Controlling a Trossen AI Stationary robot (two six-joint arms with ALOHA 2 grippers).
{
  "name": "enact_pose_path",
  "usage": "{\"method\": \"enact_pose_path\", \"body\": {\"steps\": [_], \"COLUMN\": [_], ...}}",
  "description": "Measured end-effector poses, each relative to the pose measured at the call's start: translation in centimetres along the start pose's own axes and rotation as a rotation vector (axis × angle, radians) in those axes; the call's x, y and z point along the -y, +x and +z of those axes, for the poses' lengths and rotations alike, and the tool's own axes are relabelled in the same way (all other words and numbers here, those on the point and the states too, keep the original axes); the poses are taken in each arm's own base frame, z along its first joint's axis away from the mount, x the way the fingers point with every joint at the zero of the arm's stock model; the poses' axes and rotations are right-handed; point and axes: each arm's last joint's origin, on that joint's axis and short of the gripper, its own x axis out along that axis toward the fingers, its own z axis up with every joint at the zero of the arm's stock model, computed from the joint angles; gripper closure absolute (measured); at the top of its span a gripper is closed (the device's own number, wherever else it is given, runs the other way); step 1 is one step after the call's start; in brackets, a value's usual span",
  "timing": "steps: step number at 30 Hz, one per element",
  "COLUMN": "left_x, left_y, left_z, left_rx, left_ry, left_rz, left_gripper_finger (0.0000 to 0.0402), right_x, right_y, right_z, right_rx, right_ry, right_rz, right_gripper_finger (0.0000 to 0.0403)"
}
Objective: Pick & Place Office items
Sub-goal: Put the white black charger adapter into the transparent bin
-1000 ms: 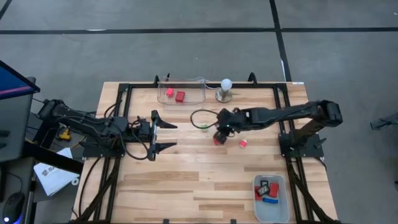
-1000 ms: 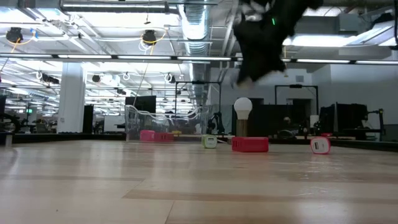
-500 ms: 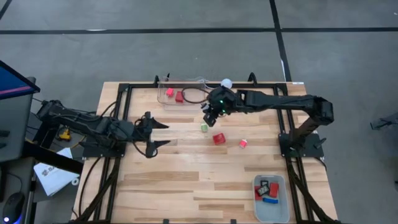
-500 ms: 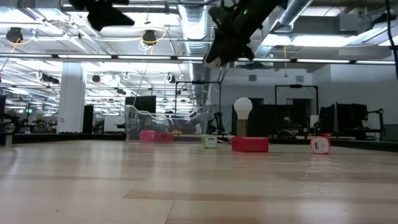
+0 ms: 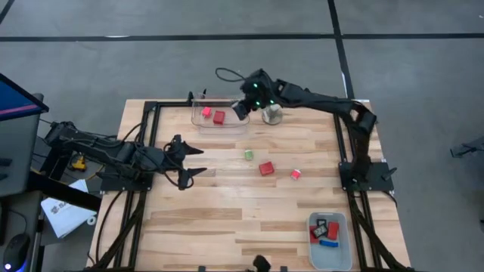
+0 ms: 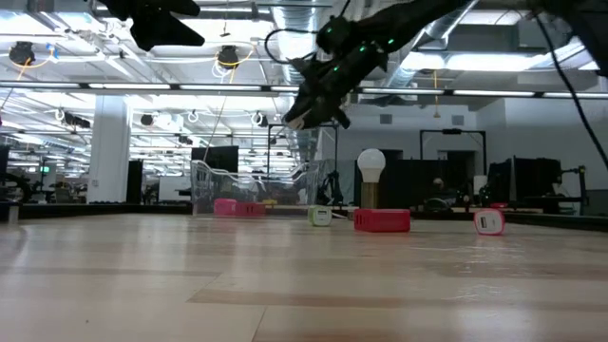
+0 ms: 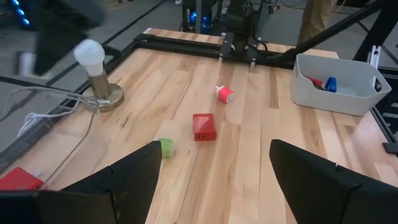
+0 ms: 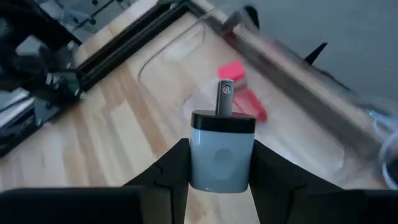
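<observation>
Gripping: right gripper [image 8: 221, 163] pinches a white charger plug [image 8: 222, 150], prongs outward.
Pose: stretched above the clear bin [image 5: 220, 113], tabletop's far edge.
Left gripper [image 5: 193, 160]: spread, empty, left edge.

Right gripper [image 6: 313, 104] hangs high above the clear plastic bin [image 6: 252, 190], whose pink blocks [image 6: 237, 207] sit inside at its base. Just right of the bin, a small green block [image 6: 320, 217] rests on the light wooden table [image 6: 285, 285], then a red rectangular block [image 6: 382, 220], with the white bulb on a round metal base [image 6: 370, 176] behind them. Farther right of the bin, a small red-and-white piece [image 6: 488, 222]. The left arm [image 6: 157, 19] shows dark, up above and left of the bin.
</observation>
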Motion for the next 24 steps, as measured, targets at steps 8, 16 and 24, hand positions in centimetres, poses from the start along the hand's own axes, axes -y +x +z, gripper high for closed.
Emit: {"method": "enact_pose_path", "body": {"steps": [8,16,24], "left_x": [0.0,0.0,0.0], "left_y": [0.0,0.0,0.0], "left_z": [0.0,-0.1,-0.1], "left_rx": [-0.005,-0.009,-0.006], "left_ry": [0.003,0.006,0.015], "left_rz": [0.001,0.002,0.004], "left_gripper_finger": [0.0105,0.0105,0.0105], "right_x": [2.3,3.5,2.9], "right_y": [5.4,8.4,9.2], "right_z": [1.0,1.5,1.6], "right_rx": [-0.089,-0.181,-0.267], "right_ry": [0.021,-0.005,-0.084], "right_rz": [-0.046,-0.157,-0.264], "right_gripper_finger": [0.0279,0.0279,0.0279]}}
